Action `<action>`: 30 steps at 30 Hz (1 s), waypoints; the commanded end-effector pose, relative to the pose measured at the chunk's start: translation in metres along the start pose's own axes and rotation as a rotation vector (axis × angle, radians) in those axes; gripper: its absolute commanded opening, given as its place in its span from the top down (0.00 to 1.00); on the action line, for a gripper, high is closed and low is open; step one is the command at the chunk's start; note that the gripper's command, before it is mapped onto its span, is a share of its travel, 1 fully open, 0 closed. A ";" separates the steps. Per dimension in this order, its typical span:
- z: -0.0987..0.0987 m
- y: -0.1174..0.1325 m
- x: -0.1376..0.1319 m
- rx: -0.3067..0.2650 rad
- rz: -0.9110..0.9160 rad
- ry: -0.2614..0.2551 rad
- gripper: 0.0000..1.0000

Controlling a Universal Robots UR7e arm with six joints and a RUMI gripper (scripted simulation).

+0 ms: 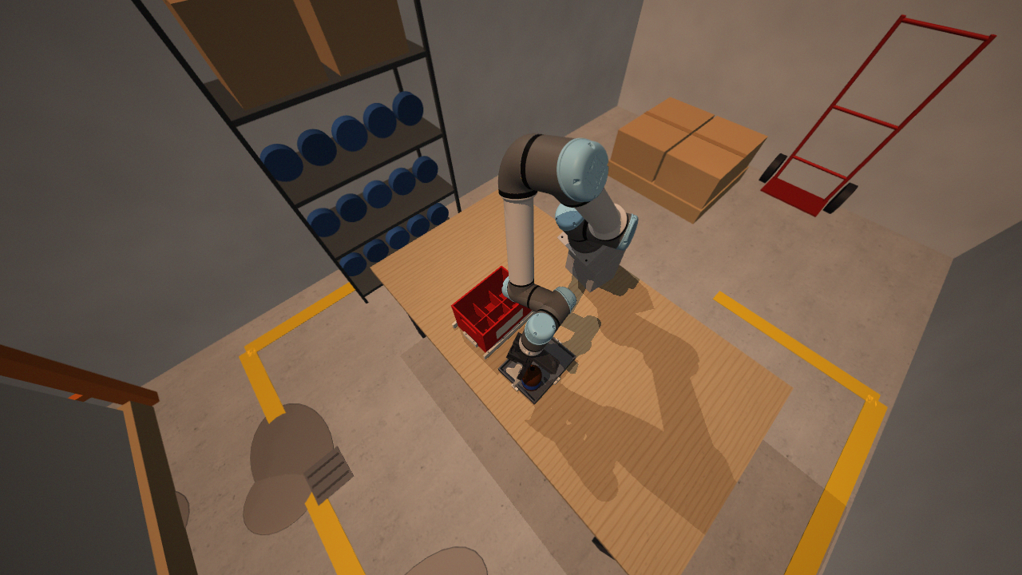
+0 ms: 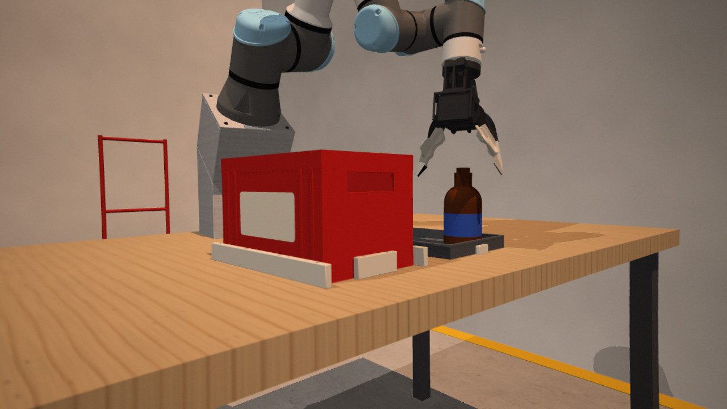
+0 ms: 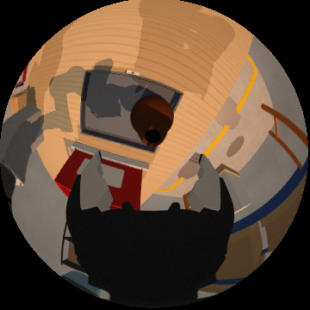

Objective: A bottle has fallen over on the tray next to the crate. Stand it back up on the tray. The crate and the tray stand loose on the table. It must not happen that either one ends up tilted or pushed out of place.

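Observation:
A brown bottle (image 2: 462, 200) (image 3: 151, 115) (image 1: 532, 375) with a blue label stands upright on the dark tray (image 2: 431, 242) (image 3: 103, 108) (image 1: 506, 374), to the right of the red crate (image 2: 314, 208) (image 1: 485, 308) (image 3: 125, 189). My gripper (image 2: 460, 170) (image 3: 150, 153) is open wide and empty. It hangs just above the bottle's neck, fingertips level with the cap on either side, not touching it. In the top view the wrist hides most of the bottle.
White stop blocks (image 2: 269, 263) lie along the crate's base and at the tray's edge (image 2: 481, 248). The arm's grey pedestal (image 2: 238, 167) stands behind the crate. A shelf rack with blue rolls (image 1: 357, 185), cardboard boxes (image 1: 682, 153) and a red hand truck (image 1: 865, 121) stand off the table.

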State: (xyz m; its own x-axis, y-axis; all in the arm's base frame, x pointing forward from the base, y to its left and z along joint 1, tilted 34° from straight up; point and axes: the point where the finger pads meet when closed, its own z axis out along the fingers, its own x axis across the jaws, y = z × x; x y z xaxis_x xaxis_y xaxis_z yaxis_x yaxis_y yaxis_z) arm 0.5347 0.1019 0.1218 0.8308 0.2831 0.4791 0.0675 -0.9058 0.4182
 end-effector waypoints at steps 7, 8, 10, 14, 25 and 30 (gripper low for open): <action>-0.001 0.001 0.000 0.000 0.000 0.001 0.00; -0.001 0.001 0.000 0.000 0.000 0.001 0.00; -0.002 0.001 0.000 0.000 0.000 0.002 0.00; -0.004 0.001 0.000 0.000 0.000 0.002 0.00; -0.015 0.002 0.000 0.000 0.000 0.002 0.00; -0.022 0.004 0.001 0.000 0.000 0.003 0.00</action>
State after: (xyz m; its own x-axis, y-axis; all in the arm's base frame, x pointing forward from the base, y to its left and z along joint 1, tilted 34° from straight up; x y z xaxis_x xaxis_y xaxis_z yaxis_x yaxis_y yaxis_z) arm 0.5283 0.1042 0.1344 0.8287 0.2840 0.4823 0.0672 -0.9059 0.4180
